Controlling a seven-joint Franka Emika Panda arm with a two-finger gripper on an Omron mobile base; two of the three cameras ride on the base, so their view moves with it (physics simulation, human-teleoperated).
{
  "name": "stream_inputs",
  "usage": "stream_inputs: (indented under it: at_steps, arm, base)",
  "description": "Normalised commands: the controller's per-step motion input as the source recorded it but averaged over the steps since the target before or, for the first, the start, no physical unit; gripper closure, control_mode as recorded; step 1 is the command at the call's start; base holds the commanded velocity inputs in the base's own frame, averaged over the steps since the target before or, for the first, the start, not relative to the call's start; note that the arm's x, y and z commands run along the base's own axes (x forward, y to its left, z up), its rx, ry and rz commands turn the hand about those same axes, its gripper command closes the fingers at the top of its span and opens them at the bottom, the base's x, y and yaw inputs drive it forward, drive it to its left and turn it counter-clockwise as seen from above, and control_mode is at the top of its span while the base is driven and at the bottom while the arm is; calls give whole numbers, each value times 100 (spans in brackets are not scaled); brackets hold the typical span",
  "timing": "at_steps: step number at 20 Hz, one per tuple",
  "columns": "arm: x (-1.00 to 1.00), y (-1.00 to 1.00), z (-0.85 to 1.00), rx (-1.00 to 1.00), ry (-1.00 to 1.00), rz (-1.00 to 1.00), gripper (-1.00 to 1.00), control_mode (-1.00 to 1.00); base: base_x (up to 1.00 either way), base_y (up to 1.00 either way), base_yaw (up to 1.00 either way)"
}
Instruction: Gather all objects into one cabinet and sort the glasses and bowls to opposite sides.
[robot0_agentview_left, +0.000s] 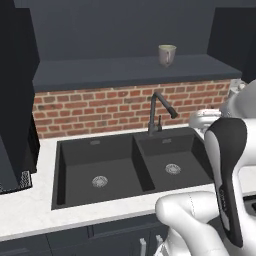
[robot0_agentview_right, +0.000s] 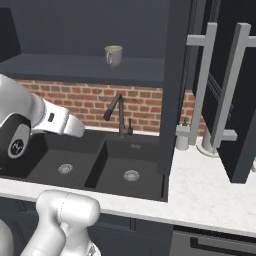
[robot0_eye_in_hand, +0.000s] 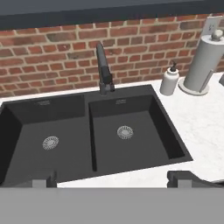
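One mug (robot0_agentview_left: 167, 54), beige and speckled, stands upright on the dark shelf (robot0_agentview_left: 100, 70) above the brick wall (robot0_agentview_left: 100, 112), its handle turned to the left in the right base view. It sits toward the right part of the shelf, almost straight above the faucet (robot0_agentview_left: 159, 111), and nothing touches it. Right of it, in the right base view, a cabinet door (robot0_agentview_right: 235, 95) with long silver bar handles stands swung open toward the camera.

Below the wall a black double sink (robot0_agentview_left: 130, 167) is set into the pale table (robot0_agentview_left: 30, 210), with a round drain in each basin and the dark faucet rising at the far edge between them. Right of the sink, against the bricks, a small soap bottle (robot0_eye_in_hand: 169, 80) stands just beside a grey paper-towel holder (robot0_eye_in_hand: 203, 61); the two are near each other but apart.

The end effector (robot0_eye_in_hand: 116, 179) hangs over the near rim of the sink, well below and apart from the mug. Its two dark fingertips (robot0_eye_in_hand: 181, 178) stand wide apart at the bottom of the hand view, with nothing between them.
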Motion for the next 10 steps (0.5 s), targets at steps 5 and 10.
stream_inputs:
  at_steps: [5, 10]
  arm:
    - [3, -7, 43, 0, -46, 14, -100, -100]
    - [26, -3, 55, 0, -35, 8, -100, -100]
  base:
    - [0, 0, 0]
    - [0, 0, 0]
